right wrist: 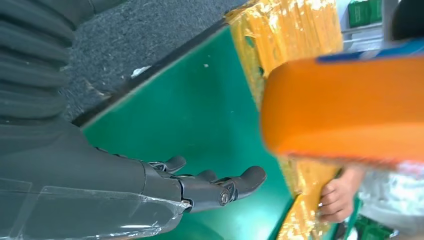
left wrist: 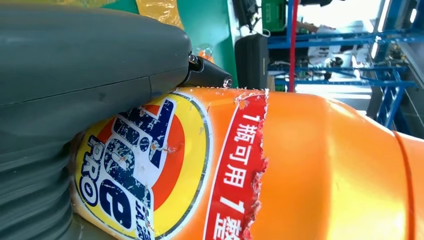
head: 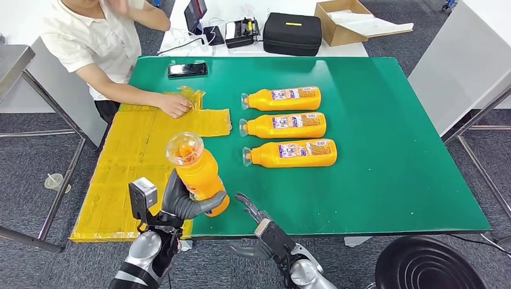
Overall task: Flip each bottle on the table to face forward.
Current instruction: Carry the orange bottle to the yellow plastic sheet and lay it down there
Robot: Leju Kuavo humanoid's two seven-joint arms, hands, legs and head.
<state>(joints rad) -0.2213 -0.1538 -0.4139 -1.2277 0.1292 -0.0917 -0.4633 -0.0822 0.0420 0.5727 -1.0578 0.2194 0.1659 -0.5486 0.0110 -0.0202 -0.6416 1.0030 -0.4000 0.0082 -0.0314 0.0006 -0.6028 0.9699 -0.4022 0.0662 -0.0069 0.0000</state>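
Bottle number four (head: pixel 199 171), the orange one with the clear domed cap, is up off the green table (head: pixel 391 180) and tilted, cap pointing away from the robot, clamped in the left hand (head: pixel 184 201). That hand's thick grey thumb and darker fingers wrap the lower body of the bottle, above the table's near edge where the green meets the yellow sheet (head: pixel 138 162). From the left wrist you get the label right up close (left wrist: pixel 150 170): a blue, red and yellow logo and a torn red band with white characters, a grey finger (left wrist: pixel 90 55) pressed over the top of it.

Right hand (head: pixel 256 217) now: it hovers just beside the held bottle, over the table's near edge, fingers apart and lightly curled, holding nothing. The right wrist view confirms it, dark fingers (right wrist: pixel 220 187) spread above green, with the orange bottle base (right wrist: pixel 345 105) blurred close by.

Three more orange bottles lie on their sides mid-table in a neat column beyond the held one, caps toward the yellow sheet: far (head: pixel 283 98), middle (head: pixel 284 125), near (head: pixel 292 153).

Beyond the yellow sheet stands a person in a white shirt (head: pixel 96 36), one hand (head: pixel 175 105) resting on its far end. A black phone (head: pixel 187 69) lies near the table's far edge.
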